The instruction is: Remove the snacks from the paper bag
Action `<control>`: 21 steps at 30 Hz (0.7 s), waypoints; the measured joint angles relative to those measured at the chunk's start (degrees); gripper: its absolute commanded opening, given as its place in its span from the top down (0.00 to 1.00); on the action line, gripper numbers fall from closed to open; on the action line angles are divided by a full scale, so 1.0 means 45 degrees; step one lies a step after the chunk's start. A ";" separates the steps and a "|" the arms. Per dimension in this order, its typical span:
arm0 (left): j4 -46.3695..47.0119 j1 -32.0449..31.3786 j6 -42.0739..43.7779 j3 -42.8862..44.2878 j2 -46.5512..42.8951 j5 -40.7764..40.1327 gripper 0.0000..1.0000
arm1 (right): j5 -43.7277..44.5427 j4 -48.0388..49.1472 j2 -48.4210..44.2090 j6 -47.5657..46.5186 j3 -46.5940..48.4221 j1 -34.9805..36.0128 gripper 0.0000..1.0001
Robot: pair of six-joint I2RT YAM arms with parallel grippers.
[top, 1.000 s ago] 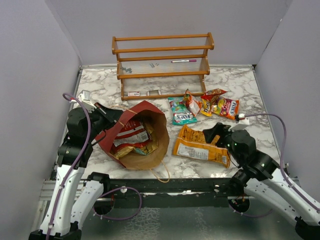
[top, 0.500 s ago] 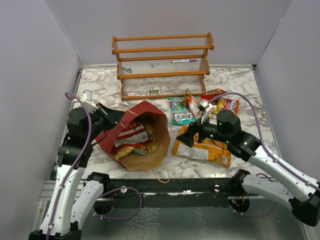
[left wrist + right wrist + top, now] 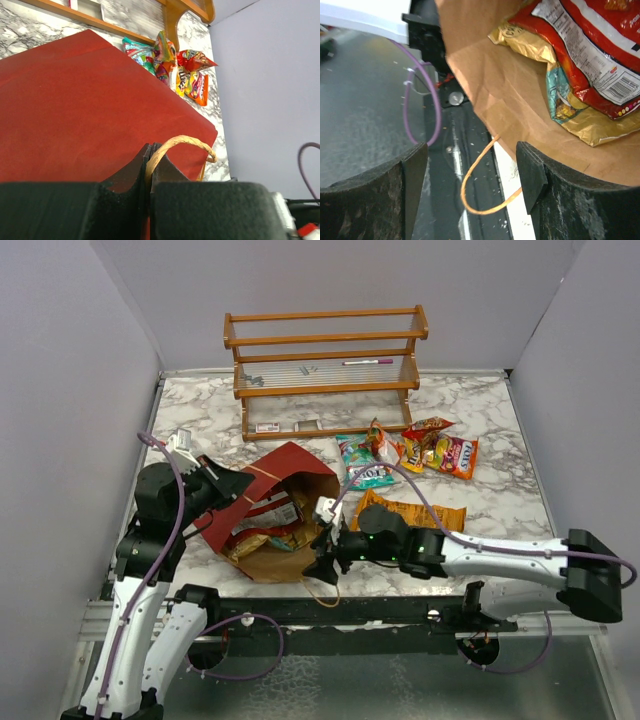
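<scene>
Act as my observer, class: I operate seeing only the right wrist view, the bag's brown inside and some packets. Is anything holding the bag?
Observer: Yes. The left tool is shut on a twine handle of the paper bag.
Operator: Is anything out yet?
Observer: Several. A teal packet and others lie by the wooden rack; a large orange packet is partly hidden by the right arm.
Operator: How does the bag lie?
Observer: On its side, mouth toward the right tool, which is open at its near rim.

bright, even overhead light, soft shadows; near fingers [image 3: 365, 195] blurred.
</scene>
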 measured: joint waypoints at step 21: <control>-0.0068 -0.0005 -0.0160 -0.0243 -0.0223 0.0461 1.00 | 0.1151 0.7854 0.6601 -0.8179 0.0005 0.0165 0.50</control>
